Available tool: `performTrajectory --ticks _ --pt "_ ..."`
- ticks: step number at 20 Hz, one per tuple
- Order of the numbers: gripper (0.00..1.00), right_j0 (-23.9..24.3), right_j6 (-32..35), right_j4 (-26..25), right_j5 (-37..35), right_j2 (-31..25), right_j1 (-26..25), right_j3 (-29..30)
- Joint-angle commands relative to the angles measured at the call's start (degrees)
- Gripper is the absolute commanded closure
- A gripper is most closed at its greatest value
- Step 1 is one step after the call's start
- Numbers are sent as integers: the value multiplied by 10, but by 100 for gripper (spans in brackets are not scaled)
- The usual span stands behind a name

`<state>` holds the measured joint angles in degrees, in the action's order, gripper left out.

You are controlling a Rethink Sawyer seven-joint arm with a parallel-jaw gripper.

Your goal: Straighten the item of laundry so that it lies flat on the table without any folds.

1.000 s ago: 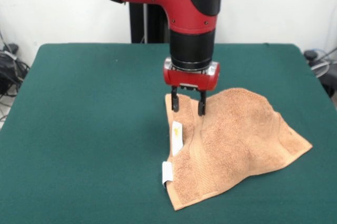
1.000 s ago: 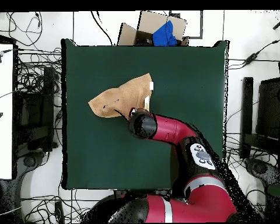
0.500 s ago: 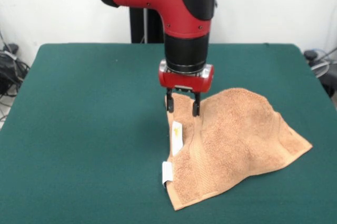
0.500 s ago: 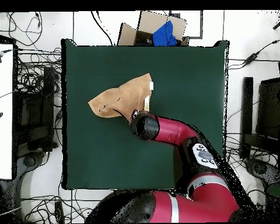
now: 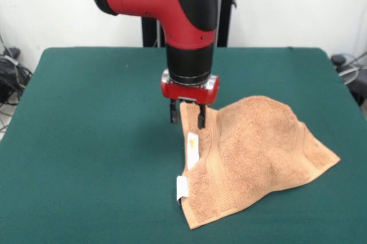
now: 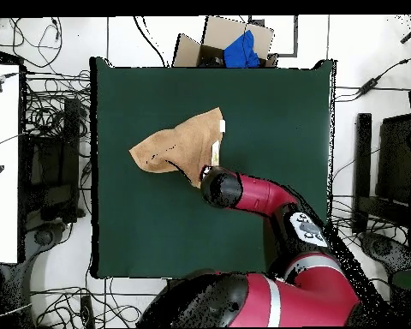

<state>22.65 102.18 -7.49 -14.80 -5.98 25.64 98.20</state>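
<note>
Front view: my gripper [image 5: 187,118] hangs spread, grasping nothing, its two dark fingers [image 5: 174,114] straddling the far corner of the towel [image 5: 252,152], one over bare table [image 5: 86,140] and one over the cloth. The orange-tan terry towel lies rumpled on the green felt, humped in the middle, with a ribbed border band along its edge and two white tags [image 5: 192,150] attached to it.

Overhead view: the towel [image 6: 176,146] sits near the middle of the table [image 6: 277,111] as an uneven, pointed patch, and my red arm [image 6: 260,194] covers its corner and hides the gripper. Beyond the table, an open cardboard box [image 6: 235,38] holds something blue [image 6: 240,50].
</note>
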Motion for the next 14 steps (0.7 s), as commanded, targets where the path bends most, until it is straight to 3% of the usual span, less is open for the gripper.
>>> performTrajectory --ticks 1,14 --pt "0 8 18 -30 -11 -8 -35 -41" --pt "0 4 25 -31 9 -26 -82 -59"
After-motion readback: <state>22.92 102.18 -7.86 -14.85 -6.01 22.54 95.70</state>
